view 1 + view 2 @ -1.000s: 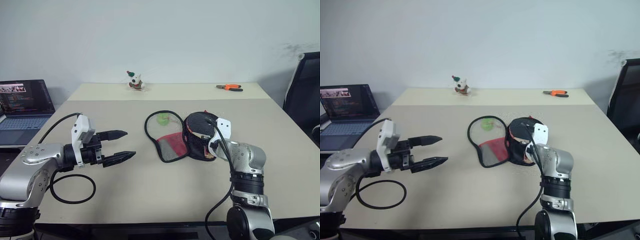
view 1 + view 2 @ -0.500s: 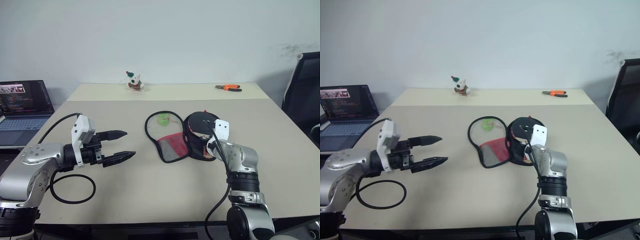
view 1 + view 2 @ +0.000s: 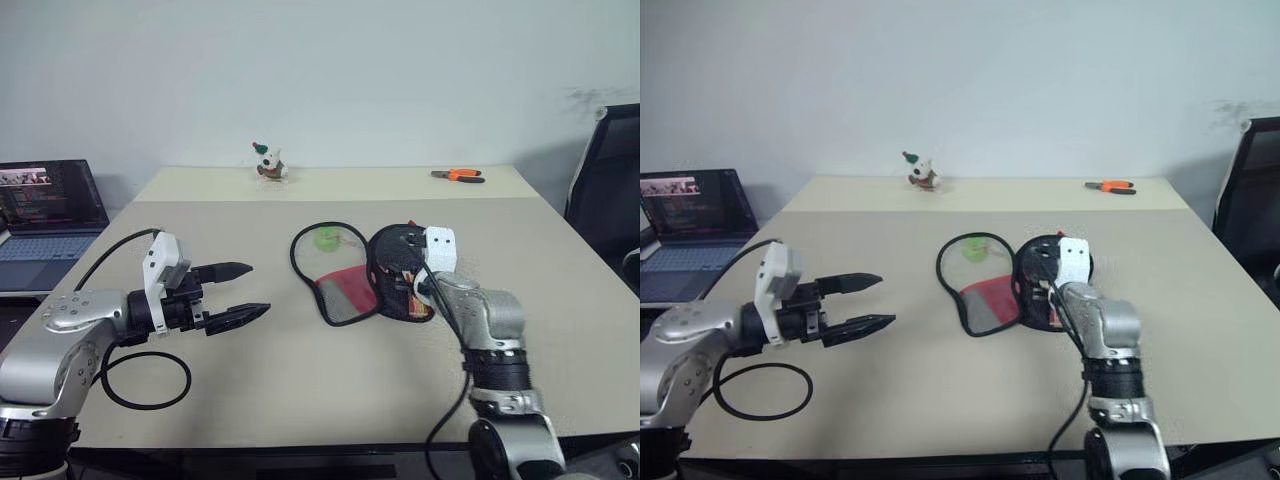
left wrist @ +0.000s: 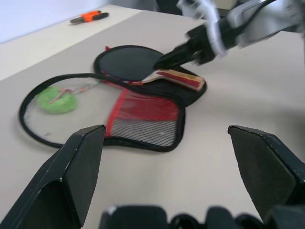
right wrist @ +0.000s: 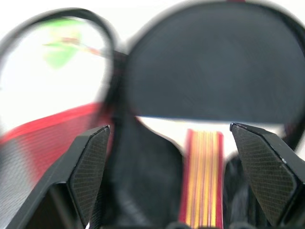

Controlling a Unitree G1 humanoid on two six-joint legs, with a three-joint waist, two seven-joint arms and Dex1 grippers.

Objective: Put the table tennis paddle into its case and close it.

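Right gripper jaws now spread, paddle not yet gripped

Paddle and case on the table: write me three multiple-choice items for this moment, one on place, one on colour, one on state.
1. Where does the table tennis paddle lie?
A. On the open case's right half
B. On the laptop
C. Beside the pliers

2. What colour is the thing under the mesh of the case?
A. Blue
B. Green
C. White

3. How do the fingers of the right gripper stand?
A. Shut on the handle
B. Shut on the zip
C. Open, over the handle

Key: 1 A, the left wrist view shows the paddle resting on the case's inner half. 2 B, a green lump lies under the mesh. 3 C, the right wrist view shows both fingers wide apart, the handle between them untouched.
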